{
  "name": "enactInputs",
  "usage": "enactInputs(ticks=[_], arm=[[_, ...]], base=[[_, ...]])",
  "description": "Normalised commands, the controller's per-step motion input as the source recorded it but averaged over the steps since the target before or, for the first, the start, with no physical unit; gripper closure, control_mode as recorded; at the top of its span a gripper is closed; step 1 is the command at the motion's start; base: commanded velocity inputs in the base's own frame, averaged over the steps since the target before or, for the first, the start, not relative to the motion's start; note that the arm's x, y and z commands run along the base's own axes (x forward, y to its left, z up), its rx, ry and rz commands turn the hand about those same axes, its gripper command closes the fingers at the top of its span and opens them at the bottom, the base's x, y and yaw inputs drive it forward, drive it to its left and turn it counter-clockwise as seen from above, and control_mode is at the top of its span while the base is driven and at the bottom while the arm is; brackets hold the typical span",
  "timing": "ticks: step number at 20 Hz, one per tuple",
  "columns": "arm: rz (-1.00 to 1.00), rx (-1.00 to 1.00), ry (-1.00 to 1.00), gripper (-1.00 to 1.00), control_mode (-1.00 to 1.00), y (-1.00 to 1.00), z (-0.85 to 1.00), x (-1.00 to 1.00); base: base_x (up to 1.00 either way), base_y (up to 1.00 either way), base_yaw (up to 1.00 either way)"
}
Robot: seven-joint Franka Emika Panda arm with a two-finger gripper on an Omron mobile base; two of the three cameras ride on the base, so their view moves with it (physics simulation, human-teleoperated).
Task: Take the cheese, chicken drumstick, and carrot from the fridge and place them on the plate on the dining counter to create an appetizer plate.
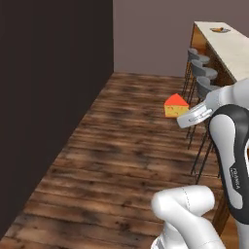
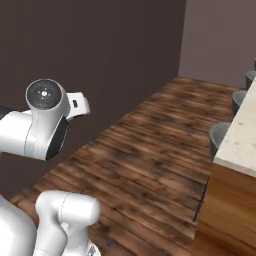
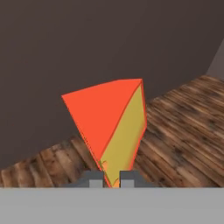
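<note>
While clamped by gripper (image 3: 112, 178), unlabelled cheese (image 3: 111, 127) aloft.

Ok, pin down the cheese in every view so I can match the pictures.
Left base view: the cheese sits right of centre, at the gripper's tip.
Right base view: not in it.
Hand view: cheese in the centre, above the fingertips.
Shared landmark: the wooden floor.
</note>
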Motion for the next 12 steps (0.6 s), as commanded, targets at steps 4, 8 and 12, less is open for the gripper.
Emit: enactInputs(ticks=[4,8,12], arm=[[0.0,0.0,0.0,1.0,1.0,0.0,0.0,0.0],[0.0,0.0,0.0,1.0,1.0,0.0,0.0,0.0],[0.0,0.0,0.0,1.0,1.0,0.0,0.0,0.0]], base=[[0.65,0.57,-0.45],[0.67,0.59,-0.45],[0.72,0.61,-0.44]])
